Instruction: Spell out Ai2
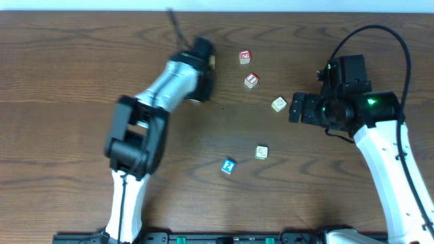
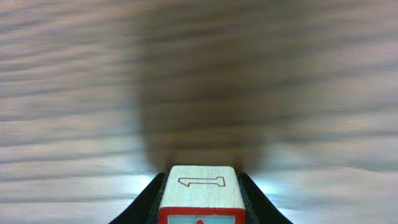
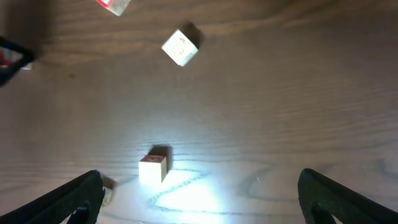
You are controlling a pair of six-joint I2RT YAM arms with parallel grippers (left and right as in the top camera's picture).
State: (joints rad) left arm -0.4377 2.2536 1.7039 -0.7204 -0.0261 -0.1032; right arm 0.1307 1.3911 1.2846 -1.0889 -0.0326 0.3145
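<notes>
Overhead: L gripper (image 1: 201, 59) is out over the table's (image 1: 81, 54) far middle, blurred; can't tell its state from here. To its R is a loose scatter: red block (image 1: 245, 57), red-white block (image 1: 251, 80) just nearer than it, cream block (image 1: 279, 104) just beside R gripper (image 1: 296, 108). Tan block (image 1: 262, 152) and blue block (image 1: 228, 166) sit near each other twd the front. All are apart from one another.

L wrist: L gripper fingers (image 2: 152, 199) clamp both sides of the 1 block (image 2: 200, 183). It has an outlined "1" on the top face and a red edge on the face below. Wood beyond is blurred w/ a dark shadow.

R wrist: R gripper is spread wide, fingers (image 3: 78, 199) at the bottom corners, red-top block btwn them, small piece by the left one. Red-top block (image 3: 153, 169) sits in the lit patch, white block (image 3: 180, 48) farther off, turned diagonal. Can't match these to the overhead ones.
</notes>
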